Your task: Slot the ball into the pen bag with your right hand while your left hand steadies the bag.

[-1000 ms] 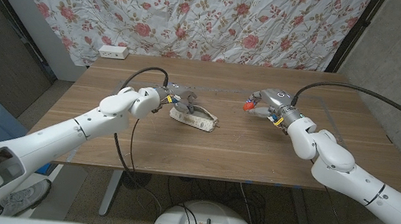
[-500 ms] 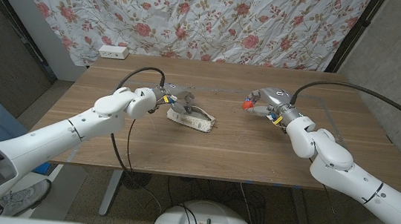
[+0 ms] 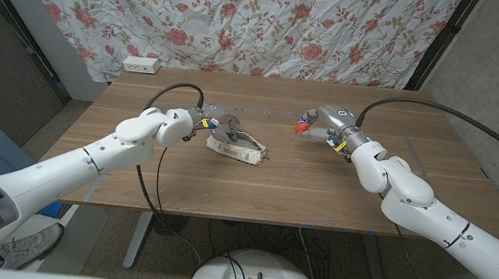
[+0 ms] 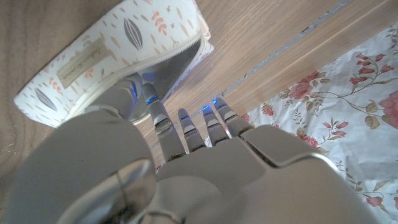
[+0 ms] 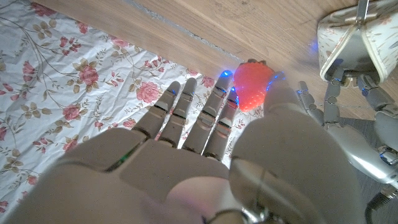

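**Ball in hand, bag some way off**

Well, the right hand [image 3: 323,127] has the small red-orange ball [image 3: 302,125] pinched between its thumb and fingertips, held above the wooden table [image 3: 319,184] to the right of centre. In the right wrist view the ball [image 5: 252,91] sits at the very ends of the fingers [image 5: 211,115], with most of its surface bare, so the grip looks light.

The cream fabric pen bag with a leaf print and a zip [image 3: 240,147] lies on its side left of centre, well apart from the ball. The left hand [image 3: 215,124] is at its near end; in the left wrist view one finger reaches into the bag's [image 4: 118,53] open mouth while the others stretch out straight beside it. Whether the thumb clamps the fabric I cannot tell.

The risk, I would judge, lies in the crossing and the entry. A ball held only at the tips could roll out mid-travel and run off the table. The mouth looks narrow and slack, so the ball may catch on the zip edge and push the bag away if the left hand's hold is loose.
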You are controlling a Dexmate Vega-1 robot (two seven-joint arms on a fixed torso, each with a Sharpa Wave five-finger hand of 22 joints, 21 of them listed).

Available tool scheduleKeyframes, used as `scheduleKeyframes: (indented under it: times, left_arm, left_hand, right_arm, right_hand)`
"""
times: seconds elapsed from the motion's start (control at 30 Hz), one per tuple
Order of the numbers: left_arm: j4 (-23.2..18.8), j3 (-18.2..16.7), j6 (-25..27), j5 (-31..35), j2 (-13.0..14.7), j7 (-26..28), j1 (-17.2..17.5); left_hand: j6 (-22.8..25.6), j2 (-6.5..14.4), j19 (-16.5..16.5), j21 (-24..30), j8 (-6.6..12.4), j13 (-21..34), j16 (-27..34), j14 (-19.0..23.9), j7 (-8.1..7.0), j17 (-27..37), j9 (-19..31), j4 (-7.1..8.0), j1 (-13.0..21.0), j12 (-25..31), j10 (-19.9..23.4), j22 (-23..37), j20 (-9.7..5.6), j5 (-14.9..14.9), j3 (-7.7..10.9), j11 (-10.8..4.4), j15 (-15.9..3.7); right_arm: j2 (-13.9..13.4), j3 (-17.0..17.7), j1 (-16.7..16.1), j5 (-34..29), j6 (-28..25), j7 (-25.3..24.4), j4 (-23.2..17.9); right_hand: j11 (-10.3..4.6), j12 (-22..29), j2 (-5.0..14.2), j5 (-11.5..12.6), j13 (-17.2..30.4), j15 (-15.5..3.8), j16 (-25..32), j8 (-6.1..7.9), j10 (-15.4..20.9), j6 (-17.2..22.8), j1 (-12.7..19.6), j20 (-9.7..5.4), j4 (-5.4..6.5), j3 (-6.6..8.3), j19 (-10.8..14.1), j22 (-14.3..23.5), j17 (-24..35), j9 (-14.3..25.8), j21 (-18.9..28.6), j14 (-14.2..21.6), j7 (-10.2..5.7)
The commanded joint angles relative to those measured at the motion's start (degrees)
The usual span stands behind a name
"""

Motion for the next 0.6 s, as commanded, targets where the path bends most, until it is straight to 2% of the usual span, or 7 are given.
scheduleKeyframes:
  times: [0.03,0.6]
  left_arm:
    - [1.1,0.6,-1.1,-0.1,-0.5,-0.7,-1.2]
    - [2.4,1.4,-1.8,-0.1,-1.5,-1.7,-2.7]
  left_hand:
    - [-0.6,-0.1,0.1,-0.1,-0.17,0.2,-0.3,0.4,-0.06,0.3,0.3,0.07,0.6,-0.2,-0.2,0.2,0.01,0.2,-0.29,0.37,-4.97]
    - [-2.8,-0.4,-0.1,-0.3,-0.52,0.2,-0.5,0.1,-0.24,0.3,0.3,0.29,0.7,-0.6,-0.8,0.2,-0.07,0.2,-1.29,0.65,-4.83]
  right_arm:
    - [1.4,-1.1,1.9,0.3,2.5,0.3,0.9]
    - [3.4,-2.8,5.3,1.0,7.1,1.9,3.4]
  right_hand:
    - [0.06,-0.2,0.57,0.4,0.2,-8.32,0.1,0.36,0.3,0.5,0.4,-0.14,-0.12,0.0,0.2,0.3,0.2,0.1,-0.1,0.2,-0.32]
    - [0.07,-0.3,0.54,0.4,0.3,-8.21,0.2,0.3,0.3,0.6,0.4,0.0,-0.13,-0.14,0.0,0.3,0.2,0.1,-0.2,0.1,-0.32]
